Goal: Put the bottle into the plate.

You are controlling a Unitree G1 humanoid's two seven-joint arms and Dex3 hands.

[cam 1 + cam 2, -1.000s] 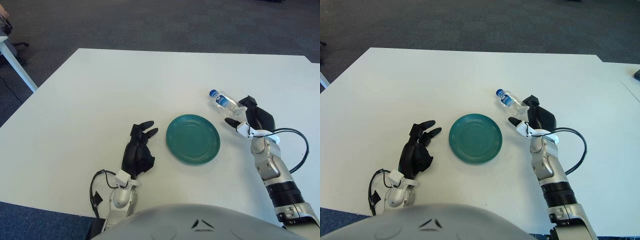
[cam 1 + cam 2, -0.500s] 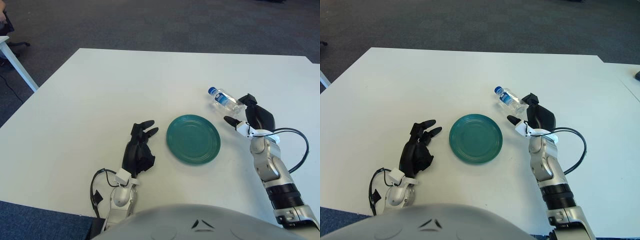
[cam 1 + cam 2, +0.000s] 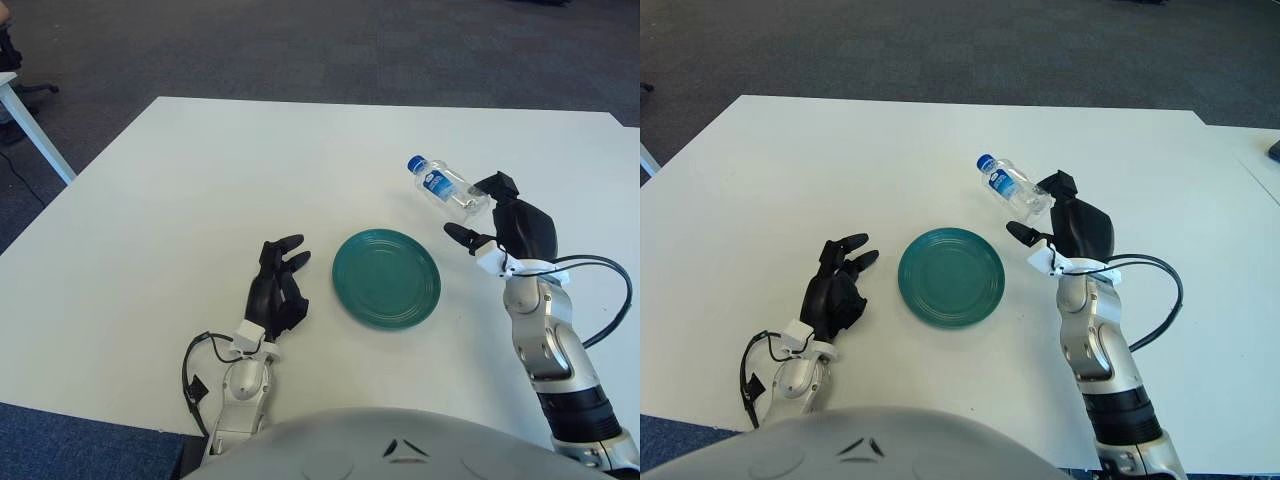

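A clear plastic bottle [image 3: 444,189] with a blue cap is held in my right hand [image 3: 495,220], lifted off the white table and tilted, cap pointing up-left. It hangs just right of and beyond the round teal plate [image 3: 386,278], which lies empty in the middle of the table. The bottle also shows in the right eye view [image 3: 1012,190], as does the plate [image 3: 951,276]. My left hand [image 3: 277,290] rests on the table left of the plate, fingers relaxed and empty.
The white table [image 3: 200,190] spreads all around the plate. Dark carpet lies beyond its far edge. A black cable [image 3: 606,300] loops beside my right forearm. Another white table leg [image 3: 35,125] stands at the far left.
My right hand has lifted the bottle off the table and raised it up and slightly left. My left hand has shifted only slightly.
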